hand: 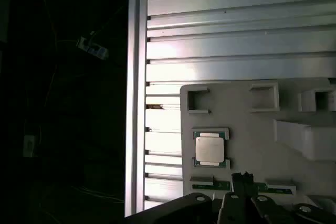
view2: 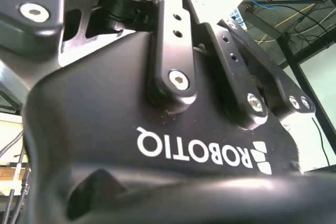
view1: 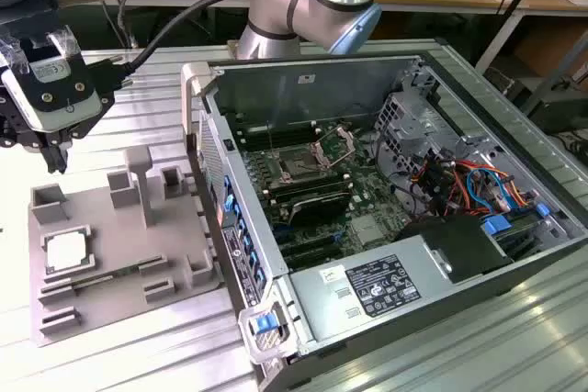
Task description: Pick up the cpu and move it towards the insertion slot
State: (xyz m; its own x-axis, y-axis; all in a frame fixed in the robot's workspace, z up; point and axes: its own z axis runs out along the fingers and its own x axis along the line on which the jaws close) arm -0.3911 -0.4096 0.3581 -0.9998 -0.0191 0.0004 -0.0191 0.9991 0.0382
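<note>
Hovering where, the gripper [view1: 57, 161]?

— Above the grey tray [view1: 110, 296], at the exterior view's left, well apart from the case [view1: 312, 89].

Open or closed?

— Closed. It has no hold on the cpu [view1: 66, 250], that much shows.

So where is the cpu?

— Flat in a square pocket of the tray, silvery top up, near the edge at the exterior view's left. In the first wrist view the cpu [hand: 211, 149] sits with green showing at its corners, and the gripper [hand: 241, 178] is near it, not touching.

And the slot?

— The slot [view1: 299, 167] is on the green board inside the case, dark square, shiny frame around it. Its bracket [view1: 335, 142] looks tilted up.

Any writing?

— Plenty of print. A white sticker [view1: 50, 69] rides on the wrist, too small to read. The power supply [view1: 377, 305] carries a black label [view1: 381, 284] with pale print, and a white one [view1: 333, 274] just beside it. In the second wrist view the black housing [view2: 105, 103] bears white lettering [view2: 194, 149] and a logo.

What does it all stand on?

— A table [view1: 138, 360] of ribbed aluminium; in the first wrist view the tray [hand: 247, 114] lies across those ribs
</note>
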